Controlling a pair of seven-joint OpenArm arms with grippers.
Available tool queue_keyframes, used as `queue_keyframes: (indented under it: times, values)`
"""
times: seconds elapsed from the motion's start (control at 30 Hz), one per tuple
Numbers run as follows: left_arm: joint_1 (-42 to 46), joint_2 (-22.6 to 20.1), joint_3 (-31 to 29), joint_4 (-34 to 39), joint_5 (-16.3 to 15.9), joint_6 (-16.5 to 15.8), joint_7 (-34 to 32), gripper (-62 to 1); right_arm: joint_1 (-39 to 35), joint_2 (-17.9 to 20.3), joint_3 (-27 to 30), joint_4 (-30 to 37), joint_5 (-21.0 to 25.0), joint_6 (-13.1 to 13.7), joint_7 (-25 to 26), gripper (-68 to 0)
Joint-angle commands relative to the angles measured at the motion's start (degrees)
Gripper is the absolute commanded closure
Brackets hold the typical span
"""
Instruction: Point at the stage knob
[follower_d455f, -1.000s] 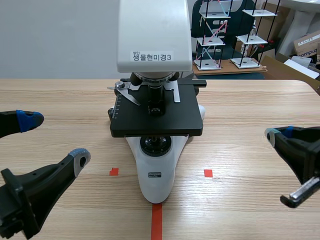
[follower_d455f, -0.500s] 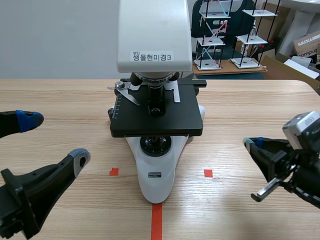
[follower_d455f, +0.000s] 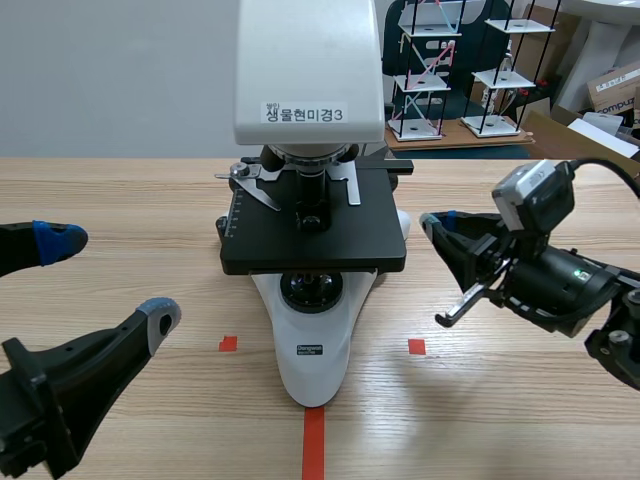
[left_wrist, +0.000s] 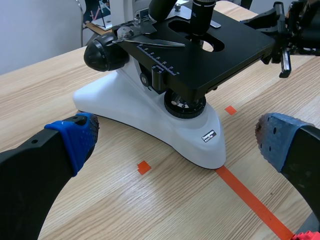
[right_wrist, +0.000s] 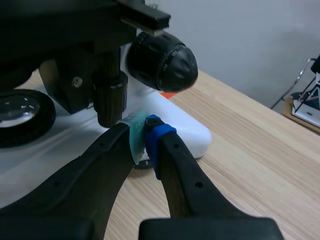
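My arms were black throughout. My left gripper (follower_d455f: 108, 278) had two thick fingers (left_wrist: 30, 175) capped with blue dotted pads (left_wrist: 77, 137). My right gripper (right_wrist: 144, 134) wore one grey-green pad (right_wrist: 134, 136) and one blue, with a silver camera block (follower_d455f: 535, 195) trailing a black cable (follower_d455f: 600, 167).

Microscope (follower_d455f: 312, 350) body all white, stage (follower_d455f: 330, 240) flat black with fine white scale ticks along its edge; stage knob (right_wrist: 111, 102) beneath it black, and the focus knob (right_wrist: 160, 62) beside it black too, ribbed round the rim; left gripper (follower_d455f: 110, 278) black, its pads (left_wrist: 77, 137) bright blue and dotted; right gripper (right_wrist: 145, 132) black, one pad grey-green, the other blue; table (follower_d455f: 500, 420) under the microscope pale wood with a streaky grain; orange-red tape line (follower_d455f: 313, 445) in front of the microscope's base.
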Motion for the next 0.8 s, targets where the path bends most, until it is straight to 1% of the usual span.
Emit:
queue_keyframes:
  times: [0.0,0.27,0.77]
  values:
    - [0.3,-0.2,-0.2,1.2,-0.5,-0.2,-0.6,-62.3,0.9,0.2,-0.1,1.2,0.8,0.0,0.8,0.2]
    - [0.3,-0.2,-0.2,1.2,-0.5,-0.2,-0.6,-62.3,1.3,0.0,-0.9,1.2,0.8,0.0,-0.7,0.2]
    - [0.3,-0.2,-0.2,1.2,-0.5,-0.2,-0.6,-62.3,1.3,0.0,-0.9,1.2,0.8,0.0,-0.9,0.2]
